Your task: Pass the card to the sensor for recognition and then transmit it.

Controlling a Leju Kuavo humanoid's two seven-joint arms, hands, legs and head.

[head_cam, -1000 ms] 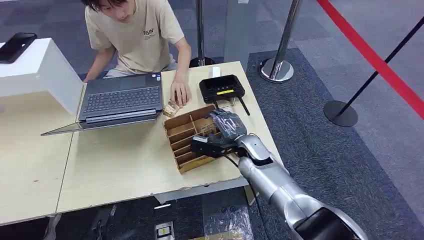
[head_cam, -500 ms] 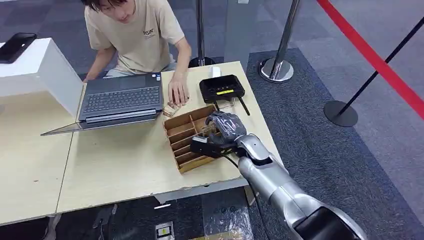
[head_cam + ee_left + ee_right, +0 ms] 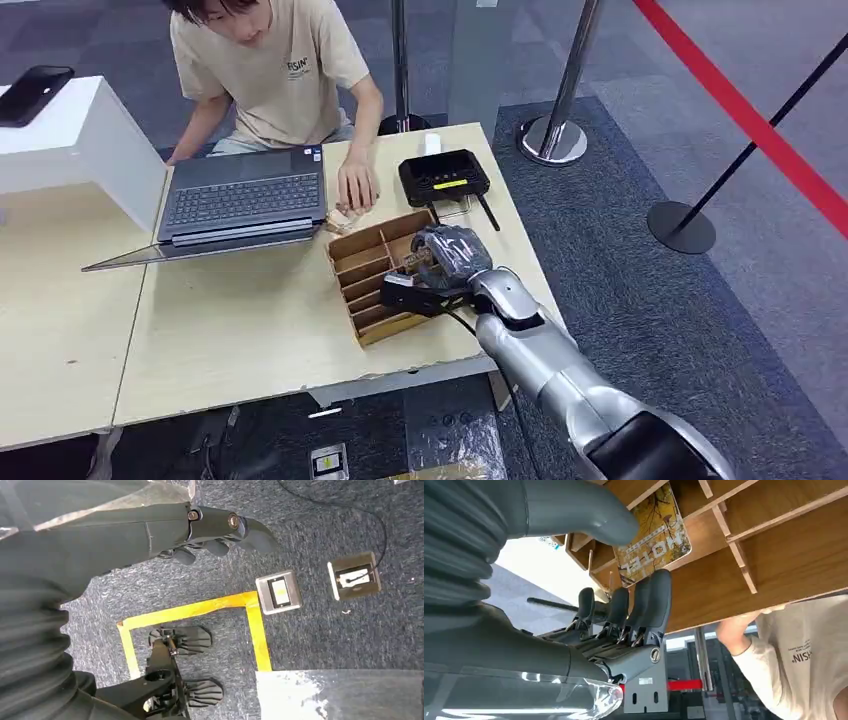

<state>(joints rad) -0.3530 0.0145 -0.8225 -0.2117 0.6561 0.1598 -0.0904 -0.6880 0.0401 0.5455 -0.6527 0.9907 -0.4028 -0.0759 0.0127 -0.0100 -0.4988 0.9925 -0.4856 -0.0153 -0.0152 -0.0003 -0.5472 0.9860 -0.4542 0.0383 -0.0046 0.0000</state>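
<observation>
**Desk:** What's on the bench (image 3: pixel 250 330), left to right?

**Me:** One white riser (image 3: pixel 80 140) with one dark phone (image 3: pixel 33 92) on it, one open laptop (image 3: pixel 243 200), a person's hand (image 3: pixel 357 187) resting just beside it, one wooden divided tray (image 3: pixel 372 272), and one black sensor box (image 3: pixel 443 177) behind the tray.

**Desk:** Your left hand?

**Me:** My left hand (image 3: pixel 220 532) hangs over the carpet, fingers (image 3: pixel 184 556) loosely apart, holding nothing.

**Desk:** Right hand?

**Me:** My right hand (image 3: pixel 447 258) is over the tray. I see one card (image 3: pixel 655 532), printed "MOTEL", standing in a tray compartment between thumb (image 3: pixel 579 511) and fingers (image 3: pixel 655 597). I cannot tell whether they pinch it.
</observation>
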